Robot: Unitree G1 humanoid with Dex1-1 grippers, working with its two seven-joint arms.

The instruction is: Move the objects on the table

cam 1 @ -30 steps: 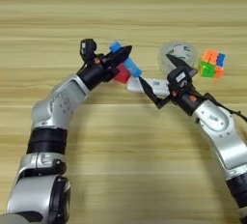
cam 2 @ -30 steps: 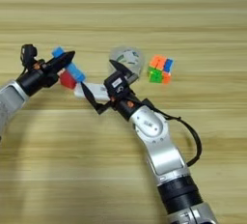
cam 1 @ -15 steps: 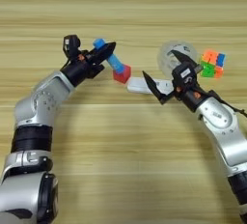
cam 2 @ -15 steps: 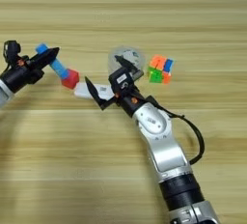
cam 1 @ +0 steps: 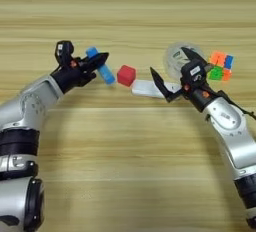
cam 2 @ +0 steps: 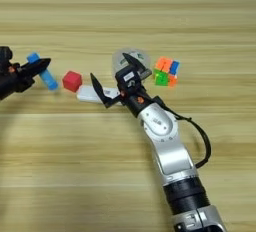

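My left gripper (cam 1: pixel 98 60) is at the left, shut on the blue tube (cam 1: pixel 106 74), which slants across its tips. To the right of the tube, the red cube (cam 1: pixel 126 75) sits alone on the table (cam 1: pixel 125 166). Beside the cube lies the long flat white bar (cam 1: pixel 145 87). My right gripper (cam 1: pixel 173 67) is wide open. Its lower finger (cam 1: pixel 156 80) hovers well above the bar, and its upper finger lies over a clear round disc (cam 2: pixel 120 60). The multicoloured puzzle cube (cam 1: pixel 220 66) stands to the right of that gripper.
The clear round disc (cam 1: pixel 175 58) lies between the white bar and the puzzle cube, partly under my right gripper. A black cable (cam 2: pixel 202 136) loops off my right forearm. Bare wood stretches along the far and near sides.
My left gripper has drawn back to the left with the blue tube, leaving the red cube behind on the table. My right gripper has barely moved and stays open by the white bar.
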